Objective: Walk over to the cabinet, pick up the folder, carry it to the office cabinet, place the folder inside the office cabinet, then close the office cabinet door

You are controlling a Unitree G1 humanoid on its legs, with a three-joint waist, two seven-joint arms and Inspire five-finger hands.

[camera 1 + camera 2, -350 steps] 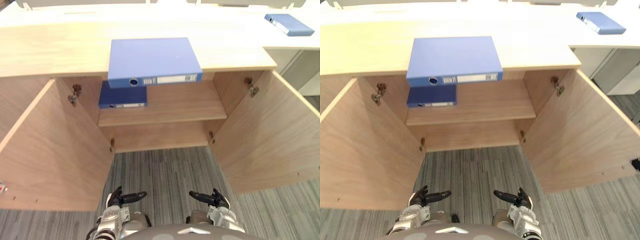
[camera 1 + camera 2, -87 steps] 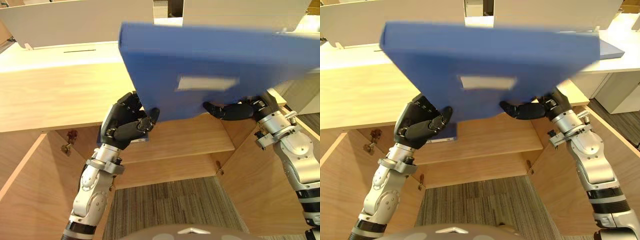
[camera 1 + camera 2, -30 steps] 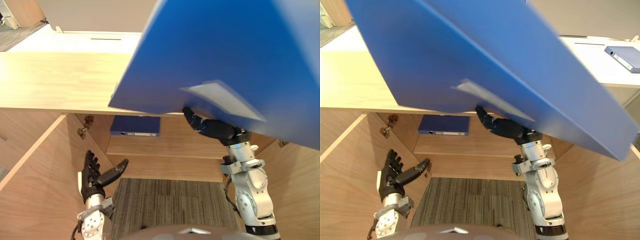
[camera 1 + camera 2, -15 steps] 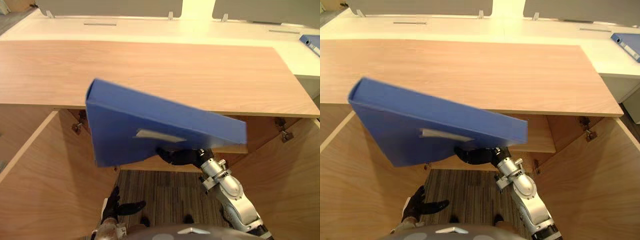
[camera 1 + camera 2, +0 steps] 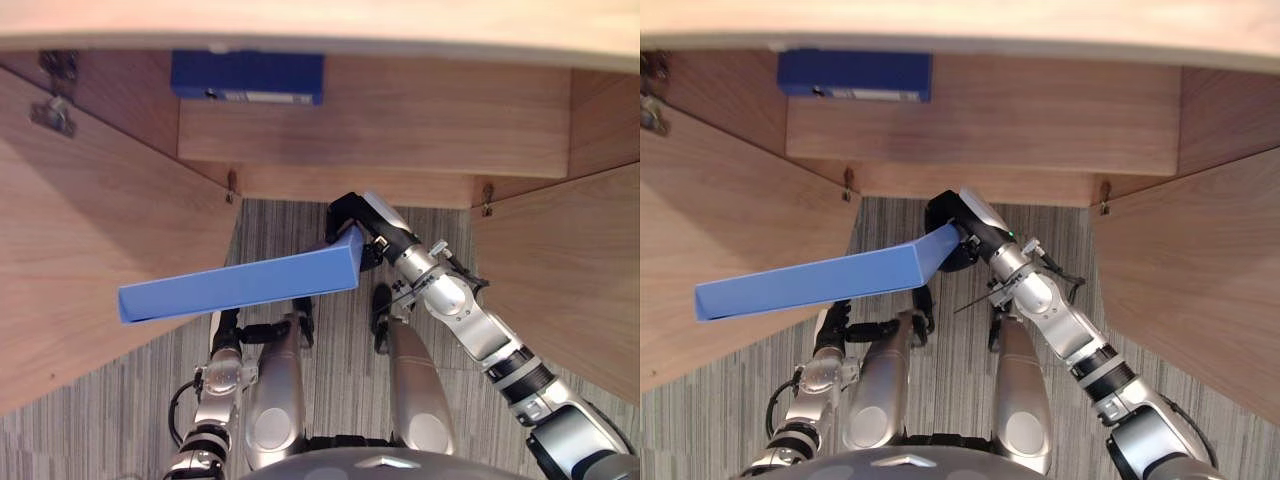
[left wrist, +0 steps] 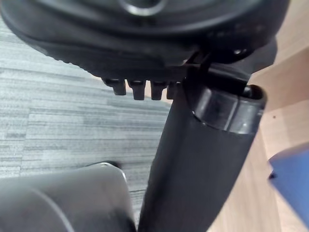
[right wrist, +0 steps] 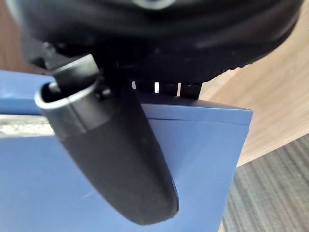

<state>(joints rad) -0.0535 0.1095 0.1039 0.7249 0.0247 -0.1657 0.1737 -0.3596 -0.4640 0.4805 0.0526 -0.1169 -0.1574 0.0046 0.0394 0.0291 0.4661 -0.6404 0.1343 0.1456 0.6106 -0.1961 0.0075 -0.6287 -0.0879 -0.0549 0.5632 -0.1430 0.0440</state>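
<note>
Folder [image 5: 240, 285] is low in front of the open cabinet [image 5: 400, 185], slanting from centre down toward 8 o'clock above the carpet [image 5: 290, 225]. Right hand [image 5: 352, 218] is clamped on its upper end, thumb across the cover. Left hand [image 5: 830, 322] hangs at 7 o'clock, fingers loose, holding nothing. A second folder [image 5: 247, 77] lies on the shelf [image 5: 420, 120] at 11 o'clock.

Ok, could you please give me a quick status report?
Right hand pinching folder by one end; left hand open, low. Folder not yet shelved. Second folder already on shelf.
</note>
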